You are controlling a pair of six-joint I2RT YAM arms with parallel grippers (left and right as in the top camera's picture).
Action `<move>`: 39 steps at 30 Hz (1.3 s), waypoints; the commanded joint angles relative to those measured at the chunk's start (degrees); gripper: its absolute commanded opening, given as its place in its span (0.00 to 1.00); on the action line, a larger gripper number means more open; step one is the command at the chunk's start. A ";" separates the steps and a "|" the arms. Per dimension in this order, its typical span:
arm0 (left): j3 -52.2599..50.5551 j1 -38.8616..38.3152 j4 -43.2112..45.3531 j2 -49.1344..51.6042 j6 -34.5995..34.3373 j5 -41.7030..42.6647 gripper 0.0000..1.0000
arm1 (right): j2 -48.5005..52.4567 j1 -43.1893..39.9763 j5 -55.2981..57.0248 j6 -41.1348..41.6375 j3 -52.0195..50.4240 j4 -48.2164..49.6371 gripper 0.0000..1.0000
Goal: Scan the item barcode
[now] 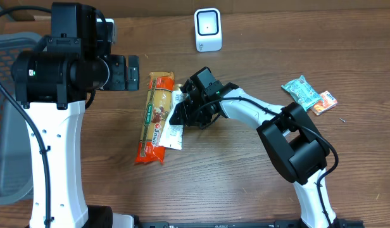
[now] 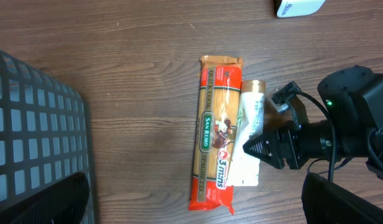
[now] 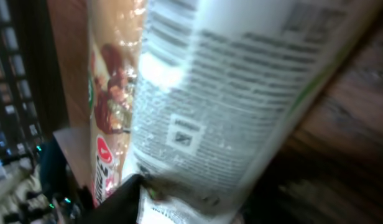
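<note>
Spanning every view, the wooden bench carries all items. The left arm stands over the bench's left side, with its left claw released, jaws spread wide and holding nothing, well clear of the goods. A grey mesh basket sits at the far left edge, partly under that arm. The right arm reaches from the lower right toward the centre.

A long San Remo spaghetti packet lies flat at centre, its length running away from the robot. The white tube lies flat alongside it, touching its right edge, gold cap at the far end. The right claw is at the tube's right side, one dark fingertip overlapping its edge; whether the jaws are clenched on the tube cannot be told. The right wrist view shows the tube's fine print, blurred.

The white barcode scanner stands at the far edge, apart from the tube. A green sachet and an orange packet lie together at far right.
</note>
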 commanded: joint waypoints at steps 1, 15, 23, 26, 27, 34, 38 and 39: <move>0.44 -0.37 0.11 0.20 1.09 -0.09 1.00 | 1.92 0.37 -0.13 0.00 -0.70 -0.13 0.27; 0.44 -0.37 0.11 0.20 1.09 -0.09 1.00 | -10.38 -3.56 13.00 -6.05 0.72 -17.68 0.04; 0.44 -0.37 0.11 0.20 1.09 -0.09 1.00 | -16.55 -2.25 36.30 -18.38 2.29 -34.18 0.04; 0.44 -0.37 0.11 0.20 1.09 -0.09 1.00 | -15.80 -0.48 39.65 -23.65 1.44 -36.04 0.04; 0.44 -0.37 0.11 0.20 1.09 -0.09 1.00 | -15.67 0.02 40.06 -24.41 1.22 -36.09 0.04; 0.44 -0.37 0.11 0.20 1.09 -0.09 1.00 | -15.47 0.28 25.38 -23.58 0.22 -28.24 0.23; 0.44 -0.37 0.11 0.20 1.09 -0.09 1.00 | -14.84 0.15 24.94 -21.05 -1.05 -25.42 0.32; 0.44 -0.37 0.11 0.20 1.09 -0.09 1.00 | -14.64 0.15 24.98 -21.07 -1.09 -25.51 0.34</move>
